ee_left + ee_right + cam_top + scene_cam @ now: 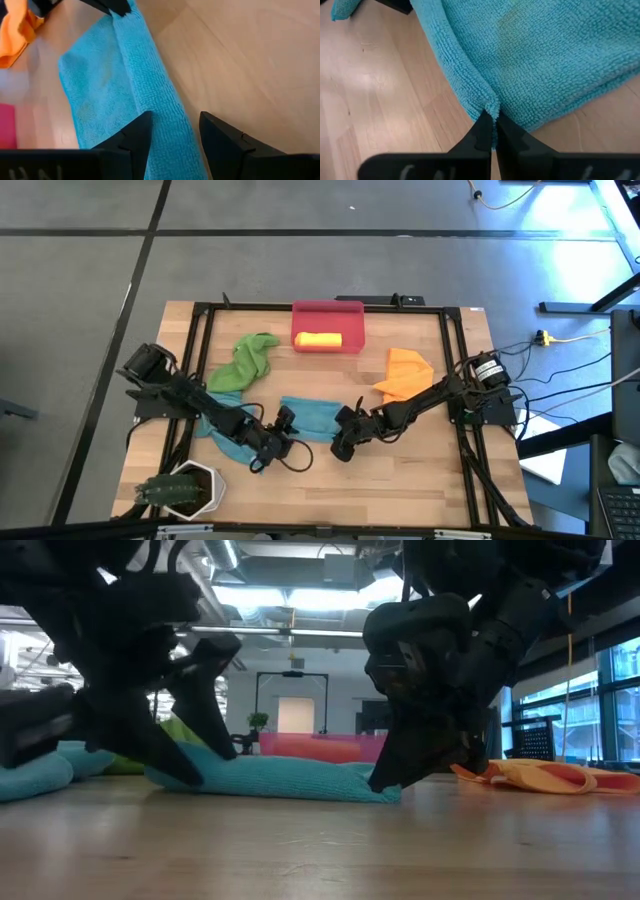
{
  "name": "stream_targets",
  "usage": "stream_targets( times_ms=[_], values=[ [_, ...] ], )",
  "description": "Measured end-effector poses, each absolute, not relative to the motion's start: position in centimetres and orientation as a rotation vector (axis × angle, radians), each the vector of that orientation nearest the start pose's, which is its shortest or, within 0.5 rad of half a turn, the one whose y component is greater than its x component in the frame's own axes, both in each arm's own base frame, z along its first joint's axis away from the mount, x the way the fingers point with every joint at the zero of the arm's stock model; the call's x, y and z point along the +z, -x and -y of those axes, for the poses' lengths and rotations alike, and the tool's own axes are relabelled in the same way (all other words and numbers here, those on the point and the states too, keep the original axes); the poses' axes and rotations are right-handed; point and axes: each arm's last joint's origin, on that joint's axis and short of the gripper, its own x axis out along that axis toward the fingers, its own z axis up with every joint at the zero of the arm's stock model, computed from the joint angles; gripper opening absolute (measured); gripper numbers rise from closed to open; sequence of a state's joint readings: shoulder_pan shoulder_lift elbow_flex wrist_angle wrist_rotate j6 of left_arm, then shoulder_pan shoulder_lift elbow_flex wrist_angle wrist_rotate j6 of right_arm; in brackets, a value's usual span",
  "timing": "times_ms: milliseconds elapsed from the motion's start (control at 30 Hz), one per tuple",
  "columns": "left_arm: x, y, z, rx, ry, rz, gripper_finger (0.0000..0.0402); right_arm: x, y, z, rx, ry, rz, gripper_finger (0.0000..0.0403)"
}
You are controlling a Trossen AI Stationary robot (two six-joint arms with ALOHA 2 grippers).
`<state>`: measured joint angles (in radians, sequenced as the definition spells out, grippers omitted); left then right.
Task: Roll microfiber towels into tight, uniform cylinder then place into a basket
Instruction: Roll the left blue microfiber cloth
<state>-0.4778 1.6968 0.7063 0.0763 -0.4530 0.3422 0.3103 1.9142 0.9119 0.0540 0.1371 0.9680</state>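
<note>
A teal microfiber towel (310, 416) lies flat at the table's middle, its near edge turned over into a narrow fold (150, 75). My left gripper (175, 118) is open at the towel's left end, one finger on each side of that fold. My right gripper (491, 125) is shut on the towel at its right end. A second teal towel (222, 435) lies under my left arm. A green towel (250, 358) and an orange towel (405, 373) lie farther back. The red basket (345, 312) at the far edge holds a rolled yellow towel (318, 339). My left gripper stands astride the towel's folded edge (172, 145); I cannot tell whether its fingers touch it. My right gripper pinches the towel's folded near edge (491, 106) close to the right corner, between its two fingertips. The fingers slant down from the table's right side. The cloth puckers at the pinch and lies slack on the table.
A white hexagonal pot with a green plant (185, 485) stands at the near left corner, close to my left arm. A black frame (200, 340) runs around the tabletop. Bare wood (400, 480) lies near the front right.
</note>
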Motion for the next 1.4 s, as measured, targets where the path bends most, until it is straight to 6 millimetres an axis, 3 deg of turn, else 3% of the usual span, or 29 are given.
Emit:
stream_targets(
  times_ms=[400,700,933,1233,1400],
  values=[
    [11.2,-27.3,11.6,-0.180,-0.709,-0.858,0.0140,10.1,-33.5,-10.3,-0.245,-0.638,-0.884,0.0017],
    [10.9,-27.5,10.6,-0.207,-0.612,-0.905,0.0067,11.3,-34.7,-10.6,-0.168,-0.433,-0.883,0.0065],
    [10.8,-27.4,10.4,-0.182,-0.610,-0.913,0.0007,13.3,-35.4,-10.8,-0.212,-0.236,-1.032,0.0113],
    [10.8,-27.7,10.0,-0.182,-0.479,-0.916,0.0001,17.3,-35.2,-14.1,-0.295,0.197,-1.020,0.0130],
    [11.7,-27.8,9.6,-0.264,-0.357,-0.894,0.0000,17.5,-34.3,-16.2,-0.261,0.336,-0.983,0.0130]
  ],
)
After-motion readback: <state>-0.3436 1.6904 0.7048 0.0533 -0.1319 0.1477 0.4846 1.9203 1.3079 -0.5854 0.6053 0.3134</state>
